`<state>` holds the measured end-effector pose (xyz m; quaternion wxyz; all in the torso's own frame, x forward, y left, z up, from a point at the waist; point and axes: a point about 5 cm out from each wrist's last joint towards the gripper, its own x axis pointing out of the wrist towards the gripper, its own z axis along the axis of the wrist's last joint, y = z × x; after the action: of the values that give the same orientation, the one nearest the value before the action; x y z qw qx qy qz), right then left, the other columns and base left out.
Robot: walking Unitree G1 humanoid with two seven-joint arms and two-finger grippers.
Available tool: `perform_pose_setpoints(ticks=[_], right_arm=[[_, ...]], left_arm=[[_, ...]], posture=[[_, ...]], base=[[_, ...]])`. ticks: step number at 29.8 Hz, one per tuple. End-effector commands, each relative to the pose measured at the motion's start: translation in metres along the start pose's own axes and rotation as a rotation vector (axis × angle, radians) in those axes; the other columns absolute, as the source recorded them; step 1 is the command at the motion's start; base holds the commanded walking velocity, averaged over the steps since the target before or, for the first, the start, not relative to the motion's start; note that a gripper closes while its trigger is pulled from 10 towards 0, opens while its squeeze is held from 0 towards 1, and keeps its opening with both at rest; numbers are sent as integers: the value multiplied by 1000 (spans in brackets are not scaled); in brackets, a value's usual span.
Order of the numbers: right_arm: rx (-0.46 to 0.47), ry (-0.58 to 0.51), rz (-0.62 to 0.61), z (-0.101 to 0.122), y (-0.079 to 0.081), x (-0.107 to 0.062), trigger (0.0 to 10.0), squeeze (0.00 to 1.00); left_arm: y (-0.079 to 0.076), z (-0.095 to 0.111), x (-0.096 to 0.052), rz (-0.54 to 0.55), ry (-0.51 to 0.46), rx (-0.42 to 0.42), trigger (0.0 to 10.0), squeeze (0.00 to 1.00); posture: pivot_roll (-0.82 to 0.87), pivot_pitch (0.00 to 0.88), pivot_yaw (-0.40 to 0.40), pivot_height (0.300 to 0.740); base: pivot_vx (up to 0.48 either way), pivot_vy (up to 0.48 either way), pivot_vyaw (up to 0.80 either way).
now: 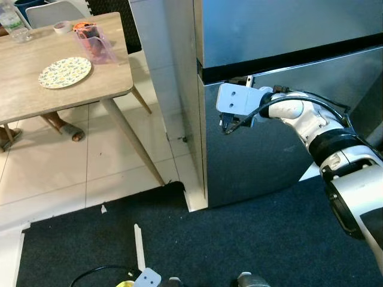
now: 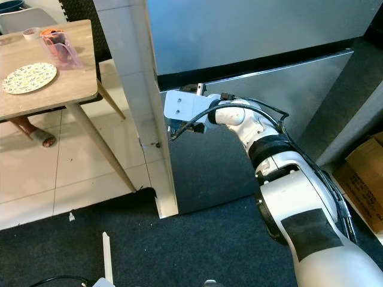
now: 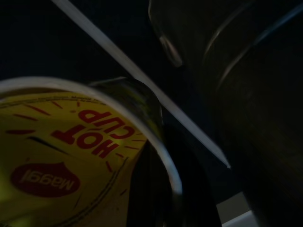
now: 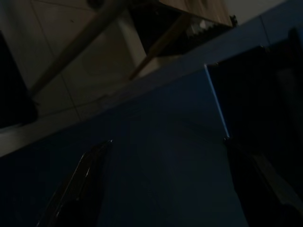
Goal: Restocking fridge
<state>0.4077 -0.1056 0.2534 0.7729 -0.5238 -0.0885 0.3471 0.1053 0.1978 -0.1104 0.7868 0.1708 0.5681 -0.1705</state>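
Observation:
The steel-grey fridge (image 1: 287, 30) stands with both doors shut and a black gap between the upper and lower door. My right gripper (image 1: 227, 124) is at the left edge of the lower door (image 2: 287, 89), just under that gap. It is open, and in the right wrist view its fingers (image 4: 85, 184) stand wide apart against the door face. My left gripper (image 1: 145, 278) hangs low over the carpet. A yellow Maggi Hot Cup noodle cup (image 3: 71, 161) sits close in it, seen in the left wrist view.
A white tiled pillar (image 1: 170, 89) flanks the fridge's left side. Further left stands a wooden table (image 1: 24, 89) with a plate (image 1: 64, 72) and a pink jug (image 1: 93, 42); a person's sandalled foot (image 1: 66, 128) is under it. A cardboard box (image 2: 365, 173) sits right.

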Motion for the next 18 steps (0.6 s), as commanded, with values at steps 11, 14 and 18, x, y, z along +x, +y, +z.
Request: perform_pose_setpoints(ticks=[11, 14, 18], right_arm=[[102, -162, 27, 19, -17, -3, 10000, 0], [59, -120, 12, 18, -18, -2, 10000, 0], [-9, -37, -20, 12, -18, 0, 10000, 0]], left_arm=[[-14, 4, 2, -35, -15, 17, 10000, 0], [-15, 5, 3, -38, -17, 19, 10000, 0], [-16, 4, 3, -39, -18, 20, 10000, 0]], posture=[[18, 177, -48, 740], [12, 181, -49, 740], [14, 188, -50, 740]], base=[[0, 0, 0], [0, 0, 0], [0, 0, 0]])
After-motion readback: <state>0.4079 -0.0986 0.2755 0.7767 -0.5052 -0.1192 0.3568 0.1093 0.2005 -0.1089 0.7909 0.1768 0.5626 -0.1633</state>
